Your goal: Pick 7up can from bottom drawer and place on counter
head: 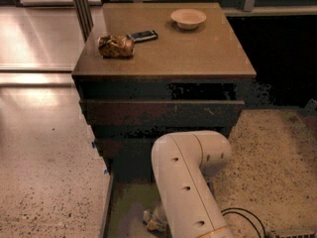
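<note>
The bottom drawer [126,207] is pulled out at the bottom of the camera view and shows its greyish-green floor. My pale arm [185,182] reaches down into it. My gripper [157,223] is at the arm's lower end inside the drawer, mostly hidden behind the arm. A small whitish thing with dark marks [150,219], which looks like the 7up can, shows at the arm's left edge, right at the gripper. The counter [198,48] is the brown cabinet top above.
On the counter lie a brown-gold snack bag [116,46], a flat black bar [143,35] and a pale bowl [188,18]. Two shorter drawers [163,112] jut out above the bottom one. Speckled floor lies on both sides, with a black cable [242,216] at the lower right.
</note>
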